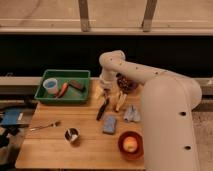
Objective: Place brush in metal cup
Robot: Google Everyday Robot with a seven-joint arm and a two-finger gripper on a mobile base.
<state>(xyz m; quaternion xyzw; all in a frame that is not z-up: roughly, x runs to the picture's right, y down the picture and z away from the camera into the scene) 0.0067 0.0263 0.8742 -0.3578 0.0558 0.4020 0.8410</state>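
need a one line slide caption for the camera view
Gripper low over the brush on the wooden table, metal cup standing apart toward the front left.

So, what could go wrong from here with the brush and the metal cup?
1. The gripper is low over the upper end of the brush, and the banana lies close beside; a grasp may catch or shove it.
2. The metal cup is short and stands free nearer the front edge; the long brush could tip it or topple out.
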